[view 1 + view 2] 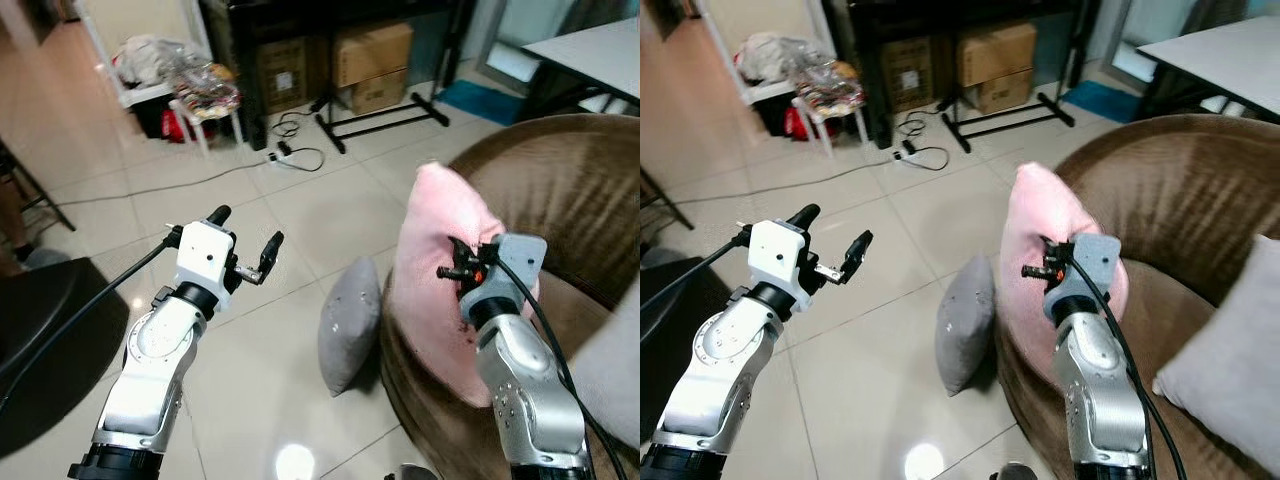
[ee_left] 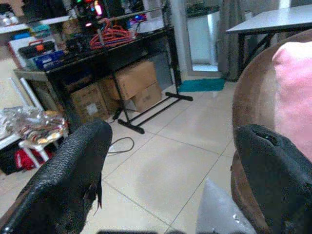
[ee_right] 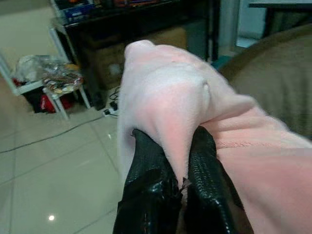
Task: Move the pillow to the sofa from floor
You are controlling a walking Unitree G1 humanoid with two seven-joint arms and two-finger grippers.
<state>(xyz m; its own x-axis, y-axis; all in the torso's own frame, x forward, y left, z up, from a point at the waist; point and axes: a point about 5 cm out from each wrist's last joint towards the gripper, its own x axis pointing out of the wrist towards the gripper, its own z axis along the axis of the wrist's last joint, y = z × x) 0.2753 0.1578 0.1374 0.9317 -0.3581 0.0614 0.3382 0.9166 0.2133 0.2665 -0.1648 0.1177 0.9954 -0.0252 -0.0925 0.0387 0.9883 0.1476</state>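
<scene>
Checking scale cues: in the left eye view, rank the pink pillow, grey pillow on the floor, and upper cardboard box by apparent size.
1. Pink pillow, held by the right gripper
2. Grey pillow
3. Cardboard box

The box stands farther away, so its true size is unsure.

— What is laid on the floor?

— Pale glossy tiles, on which a lamp's glare is reflected near the bottom of the head views. A white power strip with dark cables is seen lying on them, and a teal mat is spread further back.

— And the furniture?

— A black desk is set against the far side, with cardboard boxes stored beneath it and a black T-shaped stand placed in front. A white shelf heaped with bags is seen at the left, a grey-topped table at the right.
</scene>
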